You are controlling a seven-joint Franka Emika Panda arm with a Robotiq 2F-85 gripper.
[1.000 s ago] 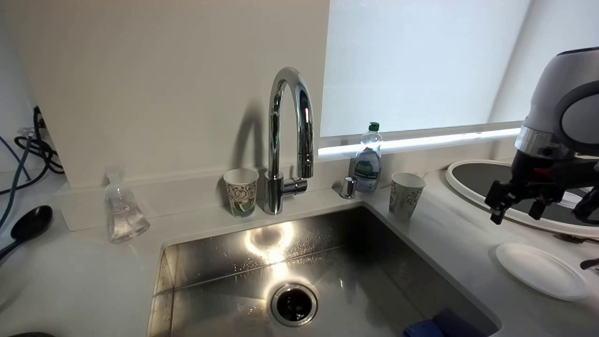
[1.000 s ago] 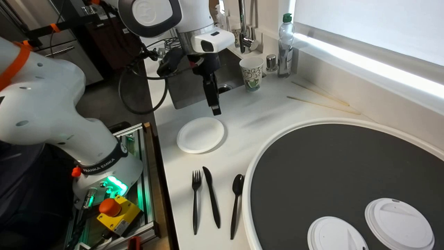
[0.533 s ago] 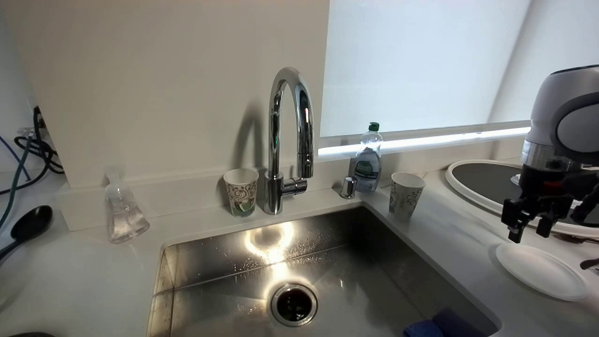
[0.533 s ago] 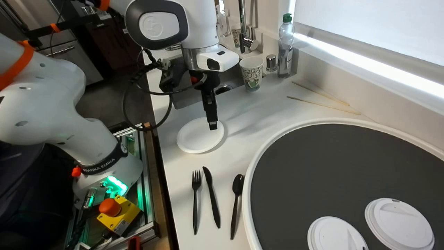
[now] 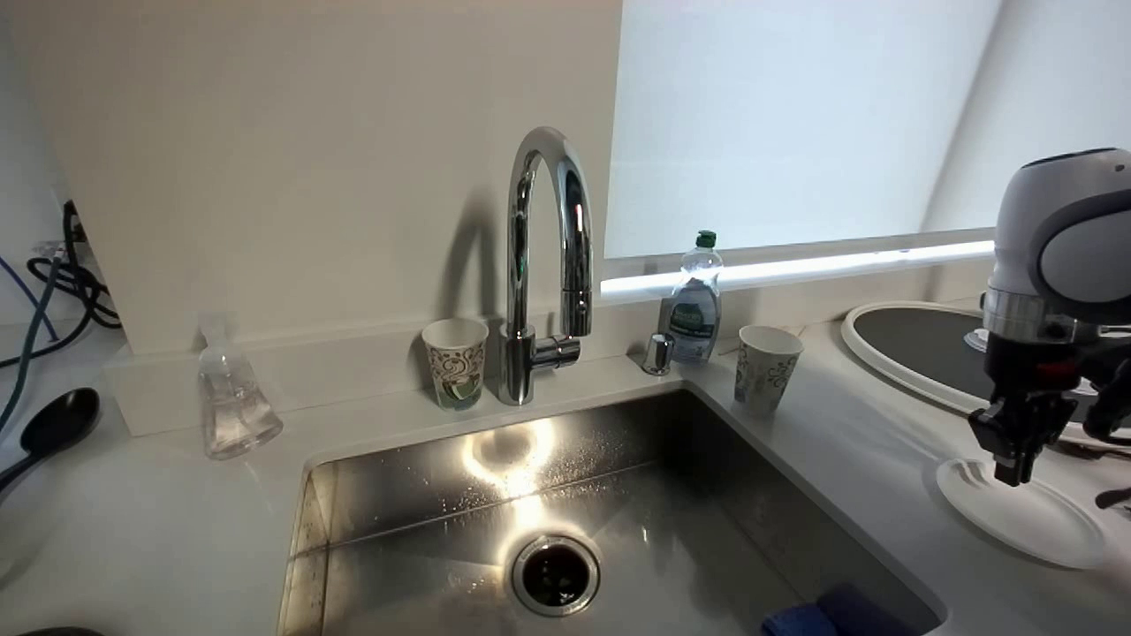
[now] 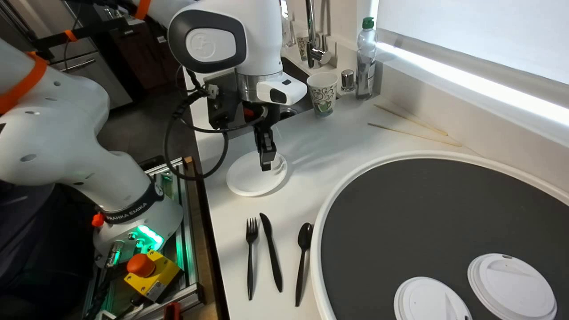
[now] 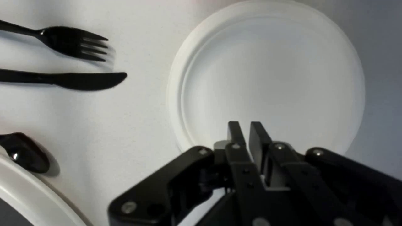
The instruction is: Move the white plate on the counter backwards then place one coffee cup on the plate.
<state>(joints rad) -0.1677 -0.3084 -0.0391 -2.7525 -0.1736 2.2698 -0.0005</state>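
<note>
The white plate (image 6: 249, 180) lies flat on the counter (image 6: 346, 142), between the sink and the cutlery. My gripper (image 7: 245, 125) hangs above the plate and casts a shadow on it. Its fingers have come close together, with a narrow gap and nothing between them. In the wrist view the plate (image 7: 273, 62) fills the area beyond the fingertips. A pale tapered coffee cup (image 6: 323, 94) with a scroll pattern stands upright near the sink's corner. Beside the faucet is a similar patterned cup (image 5: 456, 364). Neither cup is near the gripper.
A black fork (image 6: 250, 258), knife (image 6: 272, 253) and spoon (image 6: 304, 262) lie beside a big round platter (image 6: 444, 213) bearing white lids. The sink (image 5: 618, 521), faucet (image 5: 521, 265) and soap bottle (image 6: 366, 58) are on the cups' side. Two thin sticks (image 6: 413, 133) rest by the wall.
The gripper has come down and across until it is over the plate. Its fingers, wide apart before, have drawn nearly together. The plate and cups have stayed where they were.
</note>
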